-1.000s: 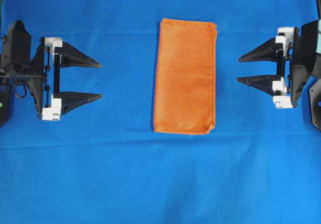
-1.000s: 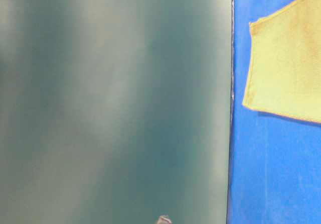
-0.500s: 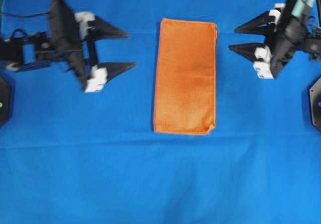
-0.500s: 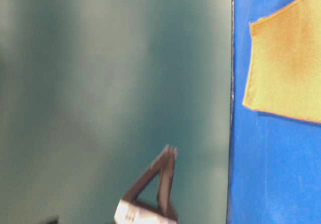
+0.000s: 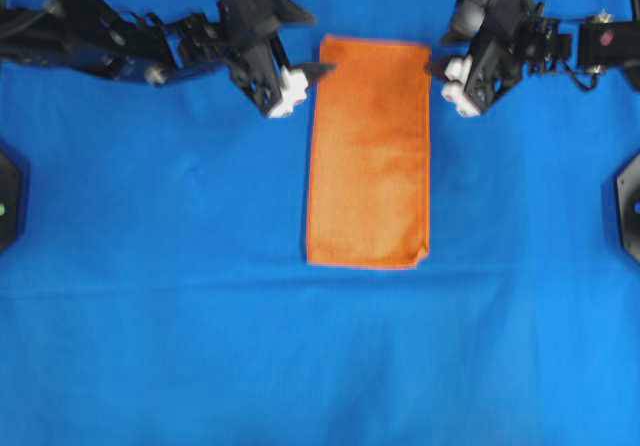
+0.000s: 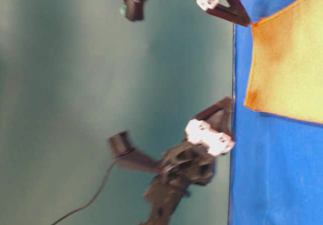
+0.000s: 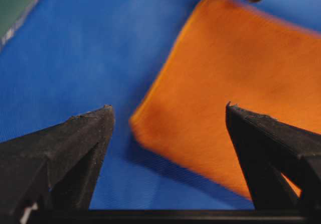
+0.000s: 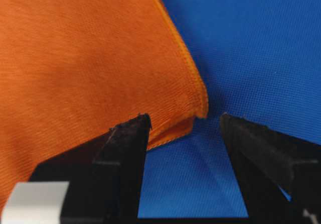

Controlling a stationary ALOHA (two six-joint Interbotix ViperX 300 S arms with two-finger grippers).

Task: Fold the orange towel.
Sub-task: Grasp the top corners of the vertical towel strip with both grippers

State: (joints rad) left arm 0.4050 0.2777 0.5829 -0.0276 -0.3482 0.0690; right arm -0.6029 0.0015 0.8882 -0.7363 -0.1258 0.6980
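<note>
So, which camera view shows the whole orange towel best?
The overhead view: the orange towel lies there complete, a tall rectangle on the blue cloth. The table-level view shows only one end; each wrist view shows one corner between open jaws.

In the overhead view, motion blur smears the left gripper [image 5: 305,41] and right gripper [image 5: 438,51] at the top of the frame, and I cannot resolve their fingertips. The table-level view cuts the orange towel [image 6: 287,63] off at its right edge. In the left wrist view its hem is blurred.
</note>
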